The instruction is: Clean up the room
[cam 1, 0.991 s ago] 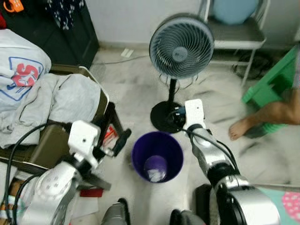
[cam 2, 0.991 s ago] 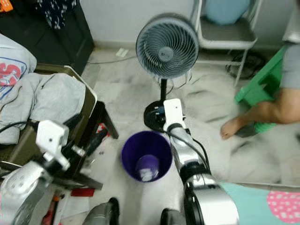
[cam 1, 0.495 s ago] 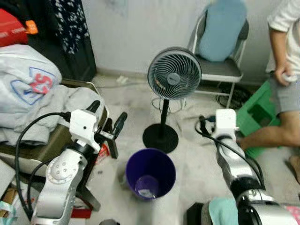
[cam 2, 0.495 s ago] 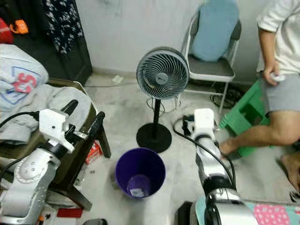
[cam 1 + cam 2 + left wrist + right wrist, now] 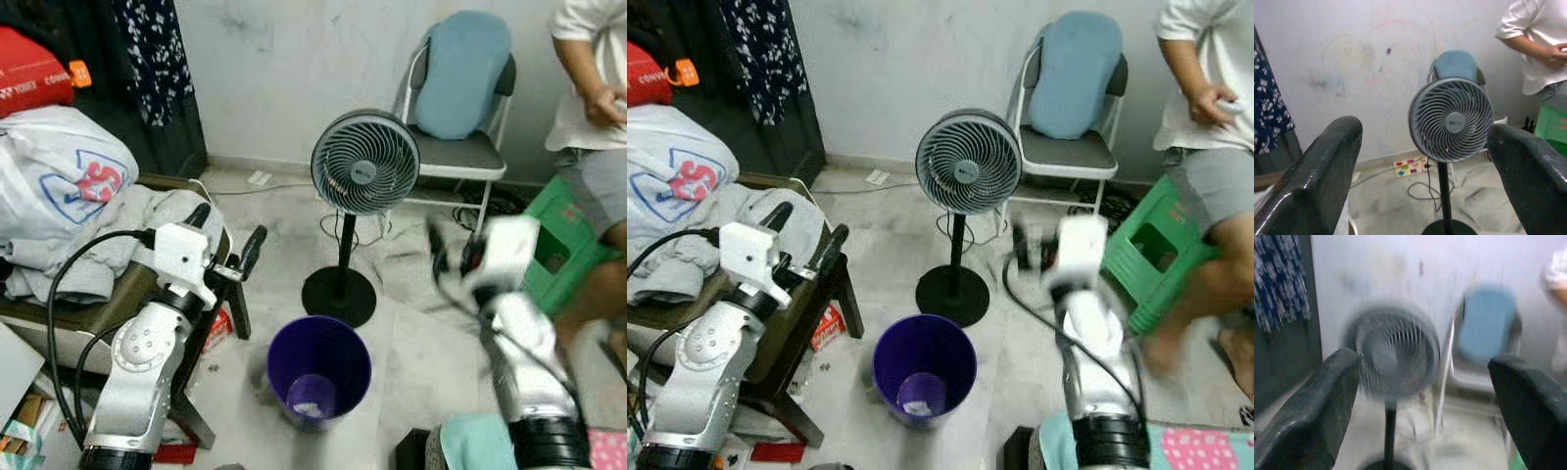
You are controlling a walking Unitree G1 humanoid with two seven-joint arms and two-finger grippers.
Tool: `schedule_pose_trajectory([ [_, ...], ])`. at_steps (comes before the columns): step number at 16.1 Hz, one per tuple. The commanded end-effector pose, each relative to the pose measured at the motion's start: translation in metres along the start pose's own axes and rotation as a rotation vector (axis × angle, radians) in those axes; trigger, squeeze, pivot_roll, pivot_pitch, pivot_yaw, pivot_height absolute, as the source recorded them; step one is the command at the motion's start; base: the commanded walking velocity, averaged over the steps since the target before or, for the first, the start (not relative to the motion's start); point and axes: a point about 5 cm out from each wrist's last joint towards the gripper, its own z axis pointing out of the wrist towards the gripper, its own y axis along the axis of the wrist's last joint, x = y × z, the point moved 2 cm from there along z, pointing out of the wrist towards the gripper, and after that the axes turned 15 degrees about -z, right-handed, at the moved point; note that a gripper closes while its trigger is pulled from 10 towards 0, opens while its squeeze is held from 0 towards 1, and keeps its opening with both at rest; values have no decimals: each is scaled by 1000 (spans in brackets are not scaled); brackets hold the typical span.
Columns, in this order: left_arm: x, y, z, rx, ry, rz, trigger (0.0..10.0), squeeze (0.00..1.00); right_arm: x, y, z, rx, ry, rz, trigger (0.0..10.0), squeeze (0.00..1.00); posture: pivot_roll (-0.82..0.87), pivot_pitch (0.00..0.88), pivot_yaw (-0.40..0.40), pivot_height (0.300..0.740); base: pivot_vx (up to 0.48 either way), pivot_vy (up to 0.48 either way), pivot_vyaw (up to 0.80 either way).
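I see a folding chair (image 5: 1070,147) by the wall, a standing fan (image 5: 967,176) before it, and a purple bin (image 5: 924,367) on the floor just in front. My left claw (image 5: 226,247) and right claw (image 5: 1425,406) hover spread, empty, facing the fan.

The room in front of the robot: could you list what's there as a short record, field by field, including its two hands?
bin: purple bin on the floor between the arms, a small scrap inside
fan: standing fan just behind the bin, upright
chair: folding chair with a blue cushion, by the wall
clothes: grey laundry pile on the robot's left
person: seated on a green stool, far right
left hand: open, empty, raised
right hand: open, empty, blurred
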Motion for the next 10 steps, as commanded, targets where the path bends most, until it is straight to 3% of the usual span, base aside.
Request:
schedule_pose_trajectory([
  [1,1,2,1,-5,-8,8,10000,0,9,2,-7,21,30,11,10000,0,-9,0,4,740,0,0,0],
  [3,2,8,-4,-17,-2,15,10000,0,25,18,-23,-3,91,25,10000,0,10,0,-8,740,0,0,0],
  [5,5,10,-16,-16,43,15,10000,0,35,7,-38,66,135,18,10000,0,45,0,-41,740,0,0,0],
  [10,5,6,-35,-13,129,24,10000,0,45,-8,-51,162,220,2,10000,0,104,0,-105,740,0,0,0],
])
